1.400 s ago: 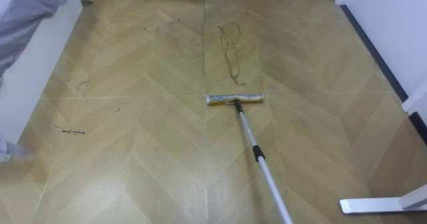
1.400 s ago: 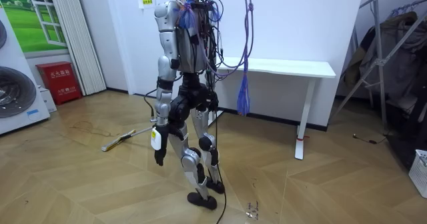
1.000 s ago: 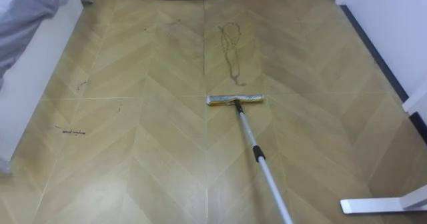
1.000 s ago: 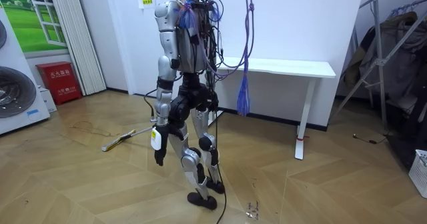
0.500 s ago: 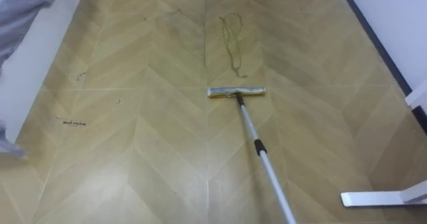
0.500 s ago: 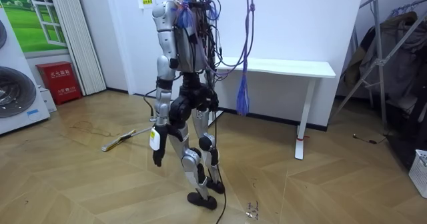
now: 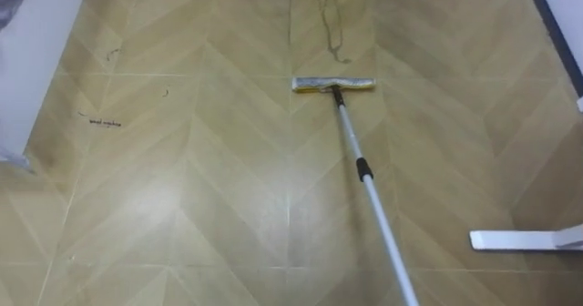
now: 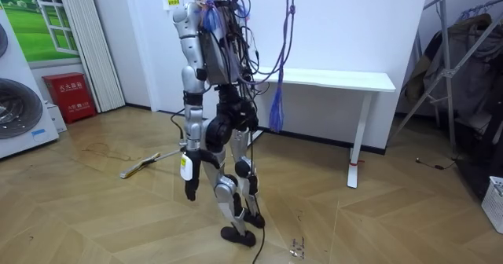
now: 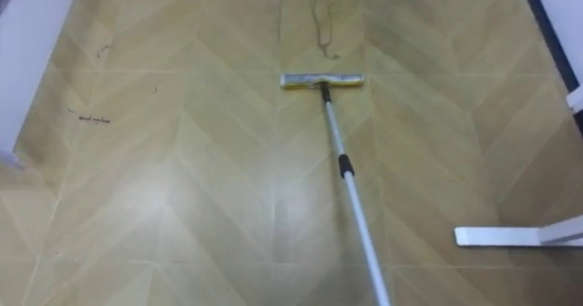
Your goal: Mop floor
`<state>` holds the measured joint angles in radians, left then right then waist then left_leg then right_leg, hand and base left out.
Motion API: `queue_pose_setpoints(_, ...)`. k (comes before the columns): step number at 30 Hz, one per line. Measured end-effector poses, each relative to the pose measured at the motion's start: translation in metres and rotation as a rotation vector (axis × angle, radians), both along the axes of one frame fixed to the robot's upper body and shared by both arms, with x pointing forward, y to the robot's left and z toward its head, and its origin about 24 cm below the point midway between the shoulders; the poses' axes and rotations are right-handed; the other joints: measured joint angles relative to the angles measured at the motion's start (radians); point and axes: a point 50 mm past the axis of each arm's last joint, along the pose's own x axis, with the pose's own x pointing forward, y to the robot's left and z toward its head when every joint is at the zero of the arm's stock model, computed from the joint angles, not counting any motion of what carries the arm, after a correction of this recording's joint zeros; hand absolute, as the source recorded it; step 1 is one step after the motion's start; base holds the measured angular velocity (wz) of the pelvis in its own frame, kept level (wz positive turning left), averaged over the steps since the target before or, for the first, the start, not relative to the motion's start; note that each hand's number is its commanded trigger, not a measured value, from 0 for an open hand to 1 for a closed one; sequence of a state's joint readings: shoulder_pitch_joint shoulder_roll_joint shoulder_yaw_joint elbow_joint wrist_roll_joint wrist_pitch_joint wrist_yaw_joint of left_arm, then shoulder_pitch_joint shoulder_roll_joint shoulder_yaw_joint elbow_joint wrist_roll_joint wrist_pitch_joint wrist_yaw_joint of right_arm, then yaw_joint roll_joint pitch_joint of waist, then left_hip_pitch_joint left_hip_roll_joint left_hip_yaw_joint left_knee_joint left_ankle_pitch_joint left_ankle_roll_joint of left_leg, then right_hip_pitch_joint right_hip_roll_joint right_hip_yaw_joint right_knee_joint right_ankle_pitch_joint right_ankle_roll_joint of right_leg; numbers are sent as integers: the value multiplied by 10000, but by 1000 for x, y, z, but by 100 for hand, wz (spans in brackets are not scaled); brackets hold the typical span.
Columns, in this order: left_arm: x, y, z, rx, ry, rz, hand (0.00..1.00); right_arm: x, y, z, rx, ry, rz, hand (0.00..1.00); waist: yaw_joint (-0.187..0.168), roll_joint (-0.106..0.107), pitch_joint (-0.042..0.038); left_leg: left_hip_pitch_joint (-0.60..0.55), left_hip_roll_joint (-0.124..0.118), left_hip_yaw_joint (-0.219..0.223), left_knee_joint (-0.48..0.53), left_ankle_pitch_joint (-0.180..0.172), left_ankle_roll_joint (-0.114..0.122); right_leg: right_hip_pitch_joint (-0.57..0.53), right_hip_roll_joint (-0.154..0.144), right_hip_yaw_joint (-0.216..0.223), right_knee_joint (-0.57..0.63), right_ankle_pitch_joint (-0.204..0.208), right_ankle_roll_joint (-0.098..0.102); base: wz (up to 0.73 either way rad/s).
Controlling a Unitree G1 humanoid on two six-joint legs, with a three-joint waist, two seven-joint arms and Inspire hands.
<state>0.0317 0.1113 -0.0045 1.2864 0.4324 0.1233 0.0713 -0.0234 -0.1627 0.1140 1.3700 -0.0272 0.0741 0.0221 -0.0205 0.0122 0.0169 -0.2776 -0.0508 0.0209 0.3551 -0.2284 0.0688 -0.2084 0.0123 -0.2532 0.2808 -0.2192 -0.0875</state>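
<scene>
The mop [image 7: 363, 169] rests on the floor [image 7: 182, 206], its mop head [image 7: 333, 84] set crosswise just near of a dark scribble mark [image 7: 330, 19], probably lined up to push through it. Its long axis runs from near right to far, slightly leftward, head pointing away. The left hand [image 8: 189, 188] hangs by the thigh, too small to tell its pose

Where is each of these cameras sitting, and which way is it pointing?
Left eye view: on the robot's head, looking down at the floor and the mop ahead.
Right eye view: beside it on the head, aimed the same way.
Room view: stands off in the room at the robot's left rear, seeing its body from the shoulders down, the left robot hand hanging by the thigh.
Shared: both eye views show the mop and a white table foot; the room view shows that mop too.
</scene>
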Motion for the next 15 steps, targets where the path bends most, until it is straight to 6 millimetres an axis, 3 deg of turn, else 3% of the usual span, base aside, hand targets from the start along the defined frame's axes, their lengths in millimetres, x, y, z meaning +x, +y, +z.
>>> queue_pose_setpoints(4,-2,1,0,114,91,140,0,-3,-2,0,-148,103,-58,100,-4,62,27,-721,-75,-4,333,0,1,-970,-176,92,878,-262,-100,1)
queue_pose_setpoints(8,-1,-1,0,31,32,498,0,-9,-2,-1,-264,298,-584,100,11,-53,78,-2054,-288,-14,1783,-11,-12,-2266,-606,30,2433,-859,-182,15)
queue_pose_setpoints(10,-1,-1,0,40,54,544,0,-9,-3,-1,-292,295,-735,100,76,-68,85,-2654,-319,-15,2700,-152,-195,-2762,-743,13,3221,-1176,-249,12)
queue_pose_setpoints(12,-1,-1,-1,36,17,1048,0,-10,-2,-1,-361,311,-948,100,348,-38,78,-3502,-280,-70,4318,-356,-464,-3296,-871,-60,4332,-1660,-387,2)
queue_pose_setpoints(13,-1,-2,-1,31,4,1146,0,-11,-2,-1,-386,339,-954,100,387,-15,73,-3743,-268,-105,4812,-351,-486,-3375,-921,-135,4597,-1776,-444,16)
queue_pose_setpoints(14,-1,-2,-1,43,13,1364,0,-7,-2,0,-405,396,-1038,100,419,19,52,-4283,-238,-144,5943,-219,-697,-3542,-1004,-264,5195,-2123,-578,18)
queue_pose_setpoints(15,-2,-1,-1,66,7,1595,0,-3,-3,0,-421,418,-1192,100,554,24,43,-4819,-141,-138,7084,44,-1023,-3681,-1022,-291,5768,-2456,-545,10)
